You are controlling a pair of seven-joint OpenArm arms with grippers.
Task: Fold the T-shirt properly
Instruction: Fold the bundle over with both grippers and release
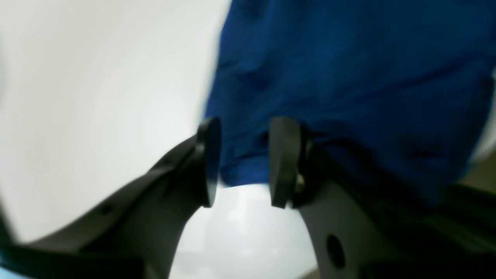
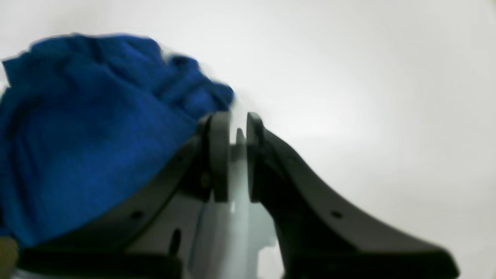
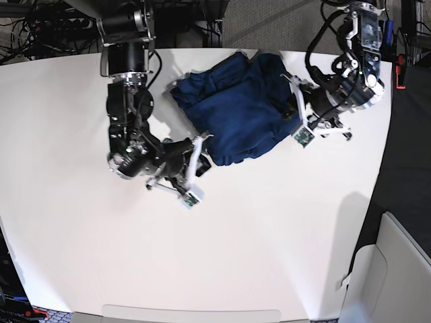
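1. Left wrist view was blurred; nearest the lens the two dark fingers [image 1: 209,159] of the left end effector [image 1: 245,162] stood apart in the lower middle of the frame, with an edge of the T-shirt [image 1: 348,77] lying in the gap between them. The pads did not press on the cloth, so nothing was clamped.
2. Beyond those fingers the blue cloth filled the upper right of that frame, and the white worktop [image 1: 97,97] filled the left side.
3. Right wrist view showed the right end effector [image 2: 233,155] in the lower middle of the frame, its fingers [image 2: 219,155] drawn nearly together with only a thin slit between them, and only pale worktop [image 2: 368,97] showed through that slit.
4. Farther off in that view the T-shirt [image 2: 85,135] lay bunched in the left half of the frame, just beside the near finger; whether it touched the finger I could not tell.
5. Base view placed the right end effector [image 3: 199,151] left of centre, low over the worktop [image 3: 269,235], at the lower left edge of the shirt.
6. Next came the T-shirt [image 3: 236,111], a crumpled dark blue heap in the upper middle of the frame, between the two arms.
7. Farthest back, the left end effector [image 3: 293,101] sat at the right edge of the heap, in the upper right of the frame.
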